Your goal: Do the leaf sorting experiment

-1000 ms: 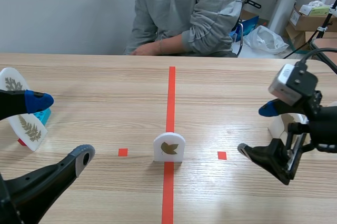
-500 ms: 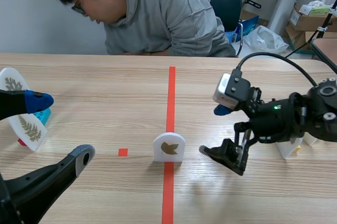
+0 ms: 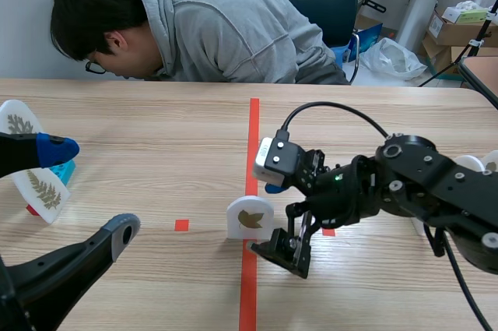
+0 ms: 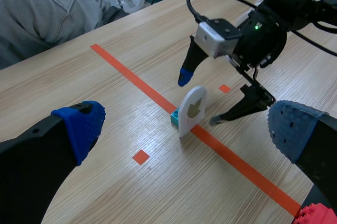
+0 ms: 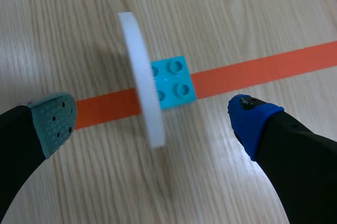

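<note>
A white arch-shaped card with a brown leaf [image 3: 250, 218] stands on the red centre line, clipped to a teal brick [image 5: 172, 81]. My right gripper [image 3: 264, 220] is open around the card, one finger on each side and both apart from it. In the right wrist view the card [image 5: 143, 95] stands edge-on between the grey-green pad [image 5: 52, 121] and the blue pad [image 5: 250, 118]. My left gripper [image 3: 92, 189] hangs open at the table's left, well away from the card [image 4: 192, 109]. Beside it stand two white fern-leaf cards [image 3: 43, 189].
A person [image 3: 226, 27] leans low over the far table edge. More white cards [image 3: 471, 163] sit at the right, partly hidden behind the right arm. A red brick [image 4: 316, 216] lies under my left gripper's right finger. Small orange squares [image 3: 181, 225] mark the table.
The right arm has swung in from the table's right to the centre, bringing its open fingers around the leaf card. The person has bent down to the left. The left arm is unmoved.
</note>
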You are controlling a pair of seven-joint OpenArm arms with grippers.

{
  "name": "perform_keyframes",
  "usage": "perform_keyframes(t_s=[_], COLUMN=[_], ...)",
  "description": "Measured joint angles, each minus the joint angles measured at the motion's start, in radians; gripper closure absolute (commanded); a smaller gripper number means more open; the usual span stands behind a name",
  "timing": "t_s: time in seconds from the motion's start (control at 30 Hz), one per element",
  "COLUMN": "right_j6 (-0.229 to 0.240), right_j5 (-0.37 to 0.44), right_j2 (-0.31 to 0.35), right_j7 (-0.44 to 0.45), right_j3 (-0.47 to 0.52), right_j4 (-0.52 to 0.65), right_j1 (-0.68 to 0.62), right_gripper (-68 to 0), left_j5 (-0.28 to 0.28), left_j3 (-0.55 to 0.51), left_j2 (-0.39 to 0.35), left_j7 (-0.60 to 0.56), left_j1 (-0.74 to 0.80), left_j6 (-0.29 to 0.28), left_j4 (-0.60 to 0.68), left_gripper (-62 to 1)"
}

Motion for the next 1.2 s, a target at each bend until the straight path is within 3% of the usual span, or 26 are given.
perform_keyframes(t_s=[0.3, 0.57, 0.9, 1.2], right_j6=[0.0, -0.003, -0.016, -0.016], right_j5=[-0.042, -0.04, -0.04, -0.04], right_j2=[-0.065, -0.059, -0.056, -0.056], right_j7=[0.028, 0.033, 0.021, 0.018], right_j3=[-0.023, -0.023, -0.023, -0.023], right_j4=[-0.023, -0.023, -0.023, -0.023], right_j1=[0.008, 0.008, 0.01, 0.01], right_gripper=[-58.0, -30.9, -11.2, -0.9], left_j5=[0.0, 0.0, 0.0, 0.0], left_j3=[0.0, 0.0, 0.0, 0.0], left_j2=[0.0, 0.0, 0.0, 0.0], left_j7=[0.0, 0.0, 0.0, 0.0], left_j1=[0.0, 0.0, 0.0, 0.0], left_j6=[0.0, 0.0, 0.0, 0.0], left_j4=[0.0, 0.0, 0.0, 0.0], left_gripper=[-62.3, -62.3, -62.3, -62.3])
